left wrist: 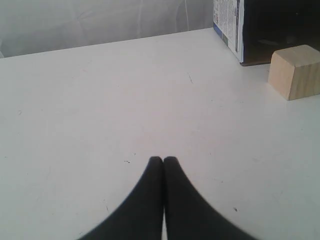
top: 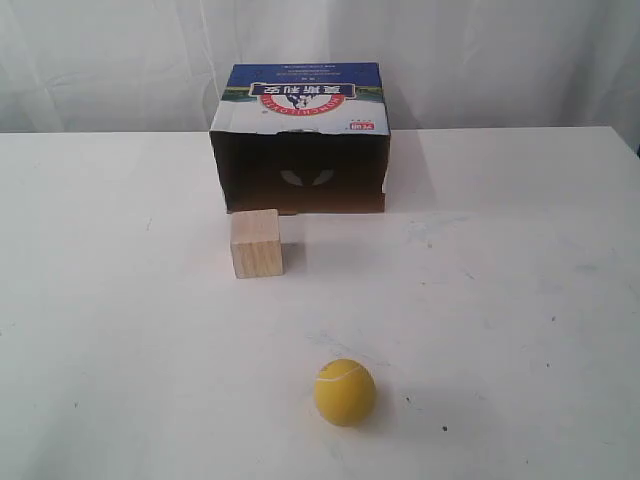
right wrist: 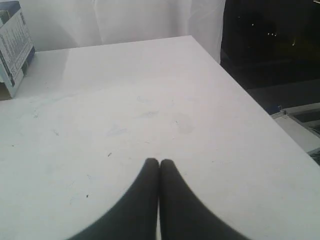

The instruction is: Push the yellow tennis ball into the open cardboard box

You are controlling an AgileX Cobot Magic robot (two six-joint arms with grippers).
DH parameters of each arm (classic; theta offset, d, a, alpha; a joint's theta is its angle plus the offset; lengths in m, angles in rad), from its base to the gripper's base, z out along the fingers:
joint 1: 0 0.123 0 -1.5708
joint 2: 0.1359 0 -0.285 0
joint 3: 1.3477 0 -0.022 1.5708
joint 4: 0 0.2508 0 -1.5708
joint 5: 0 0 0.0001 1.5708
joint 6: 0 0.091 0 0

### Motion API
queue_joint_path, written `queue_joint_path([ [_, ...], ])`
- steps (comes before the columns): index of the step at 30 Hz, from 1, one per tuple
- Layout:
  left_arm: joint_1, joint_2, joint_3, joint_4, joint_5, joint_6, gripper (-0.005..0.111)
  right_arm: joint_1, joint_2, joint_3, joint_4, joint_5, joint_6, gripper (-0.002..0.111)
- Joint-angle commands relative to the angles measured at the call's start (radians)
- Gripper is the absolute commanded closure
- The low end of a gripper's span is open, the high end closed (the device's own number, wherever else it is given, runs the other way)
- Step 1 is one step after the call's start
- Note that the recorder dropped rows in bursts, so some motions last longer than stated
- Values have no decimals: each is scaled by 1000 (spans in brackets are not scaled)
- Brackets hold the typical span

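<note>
The yellow tennis ball [top: 345, 392] rests on the white table near the front, in the exterior view only. The open cardboard box [top: 300, 140] lies at the back centre, its dark opening facing the ball. One printed corner of the open cardboard box [left wrist: 235, 27] shows in the left wrist view, and the open cardboard box [right wrist: 14, 47] edge shows in the right wrist view. My left gripper [left wrist: 163, 160] is shut with nothing in it, over bare table. My right gripper [right wrist: 159, 162] is also shut and empty. Neither arm appears in the exterior view.
A pale wooden cube [top: 256, 243] stands just in front of the box's left part, and this wooden cube [left wrist: 295, 71] also shows in the left wrist view. The table's right edge [right wrist: 250, 95] drops off to a dark floor. White curtains hang behind.
</note>
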Motion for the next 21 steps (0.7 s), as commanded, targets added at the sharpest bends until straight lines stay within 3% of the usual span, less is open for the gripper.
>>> queue_joint_path([
  [1,-7,-4,4,4,-8,2,107,-10,-6,6,2,-13,2,108],
  [10,-7,-4,4,4,-8,2,107,-10,-6,6,-220,-18,-156,108],
  [13,-7,-4,4,4,-8,2,107,-10,-6,6,-242,-114,-154,108],
  [17,-7,-4,4,4,-8,2,107,-10,-6,6,-76,-427,9,108],
  [21,-7,-4,4,4,-8,2,107,-10,-6,6,124,-703,424,108],
])
